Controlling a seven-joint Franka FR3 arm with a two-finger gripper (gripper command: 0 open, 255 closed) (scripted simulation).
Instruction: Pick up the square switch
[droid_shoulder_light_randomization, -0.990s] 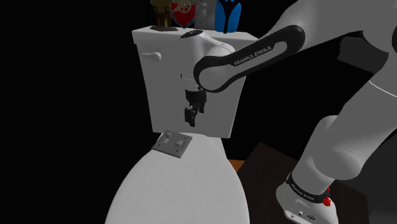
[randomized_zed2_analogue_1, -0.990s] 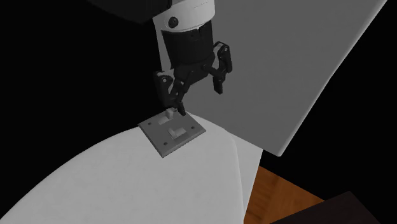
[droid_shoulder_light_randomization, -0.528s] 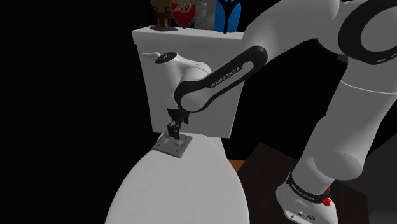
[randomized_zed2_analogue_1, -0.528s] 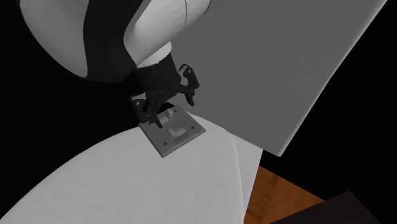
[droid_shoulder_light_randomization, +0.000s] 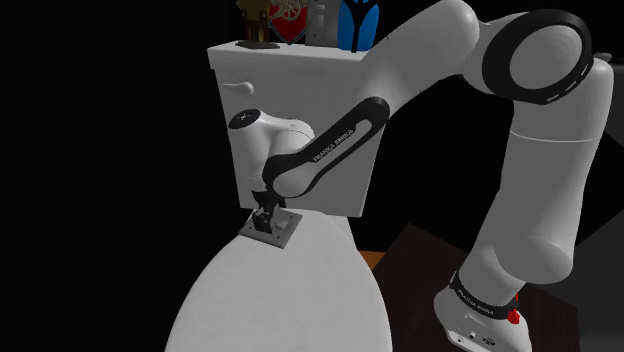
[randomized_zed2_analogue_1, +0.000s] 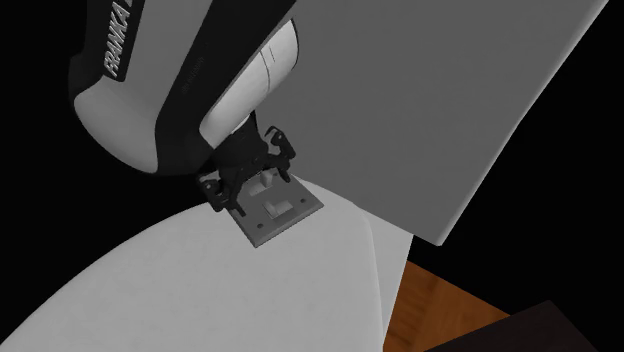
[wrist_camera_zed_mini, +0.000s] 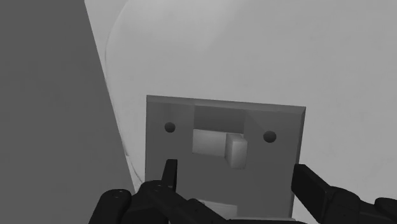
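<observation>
tool (randomized_zed2_analogue_1: 245, 182) is right down at the square switch (wrist_camera_zed_mini: 224, 109) now, fingers (wrist_camera_zed_mini: 313, 188) spread wide with nothing held. one fingertip sits over the plate just inside one edge, and the other is at the opposite edge. i'd call that a straddle set for a pinch across the plate's width, because a thin flat piece offers little else to grab.

the switch lies flat and face up on the white toilet lid (droid_shoulder_light_randomization: 280, 300), at the back end just beside the tank (droid_shoulder_light_randomization: 300, 85). lying that flat, the edges look like the only purchase, so the tips need to sit low against the lid.

for orientation, the plate is near enough square that i can't call a long axis. the two screw holes either side of the raised toggle line up across the gap between the fingers. in the second exterior view the plate sits turned, with one corner aimed at that view's bottom edge. next job, as i judge it, is closing evenly without skating the plate along the smooth lid.
</observation>
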